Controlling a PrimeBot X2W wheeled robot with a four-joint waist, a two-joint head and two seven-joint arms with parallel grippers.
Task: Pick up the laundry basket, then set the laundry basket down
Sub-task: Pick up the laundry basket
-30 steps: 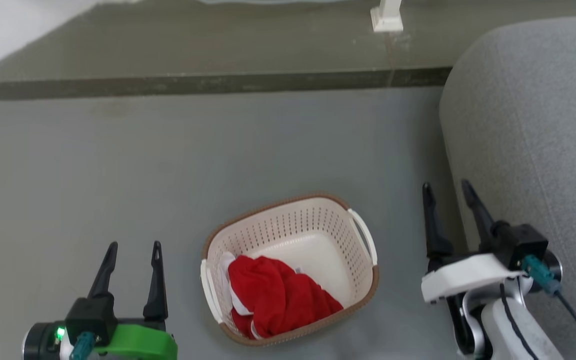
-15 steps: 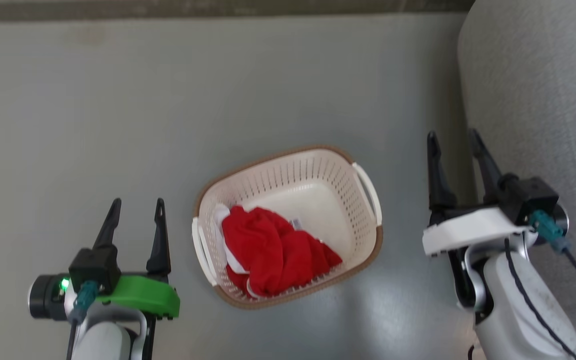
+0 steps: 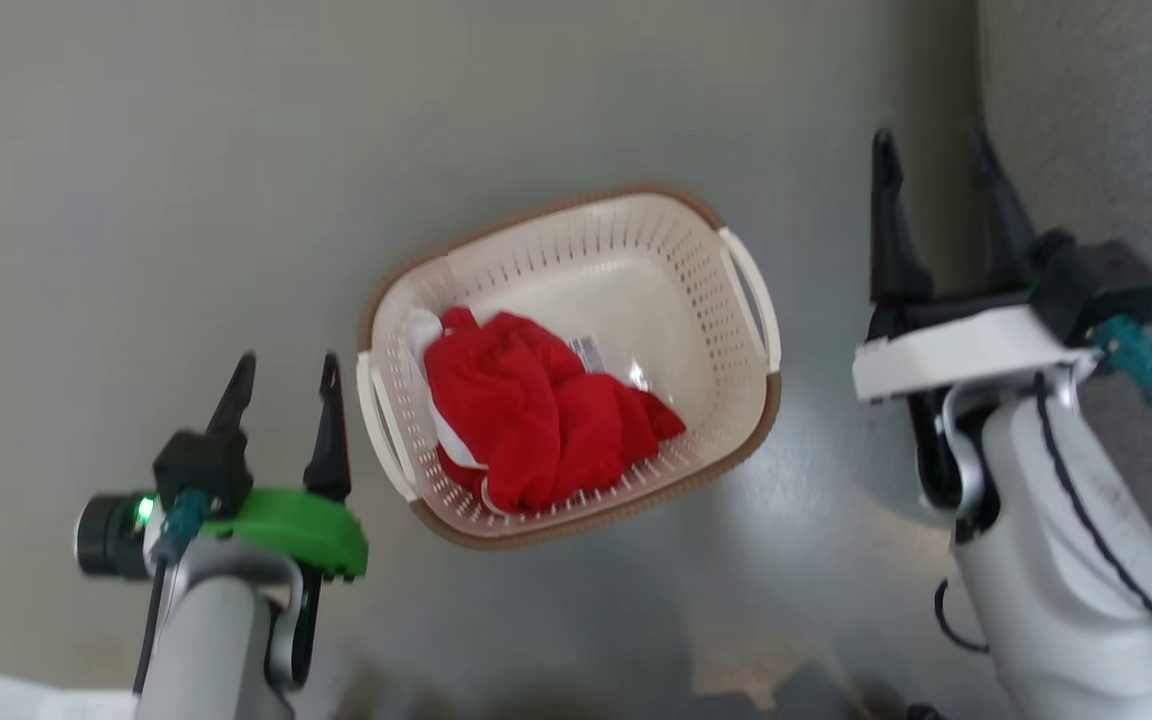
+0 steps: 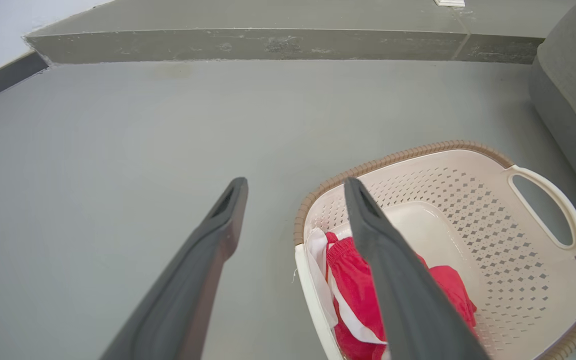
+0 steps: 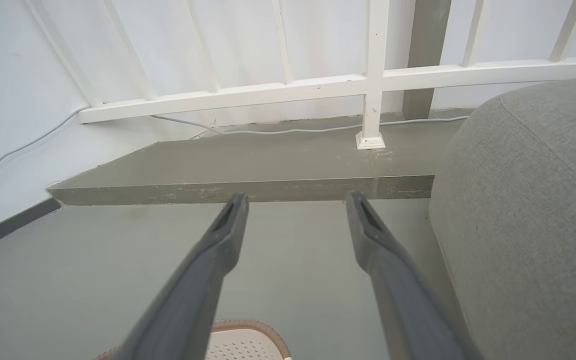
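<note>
Laundry basket (image 3: 586, 240) sat on the grey floor (image 3: 136, 200), between the two grippers and skewed to both. Nothing gripped it. Red garment (image 3: 536, 420) with white trim lay bunched in the basket's left half. The right half was bare, with a small sticker (image 3: 588, 352) on the bottom.

Left gripper (image 3: 288, 362) was just beside the basket's left handle (image 3: 376, 420) and not touching it in the head view. Fingers were spread and empty. In the left wrist view one finger overlapped the basket's near corner; height above the rim couldn't be judged.

Right gripper (image 3: 931, 140) was off the basket's right handle (image 3: 751, 290) with a clear gap of floor between. Fingers were spread and empty, pointing past the basket's far end.

Grey sofa (image 3: 1096, 120) stood beyond the right gripper, on the basket's right side. A low concrete step (image 4: 268, 45) ran across the floor past the basket's far side, with a white railing (image 5: 368, 80) standing on it.
</note>
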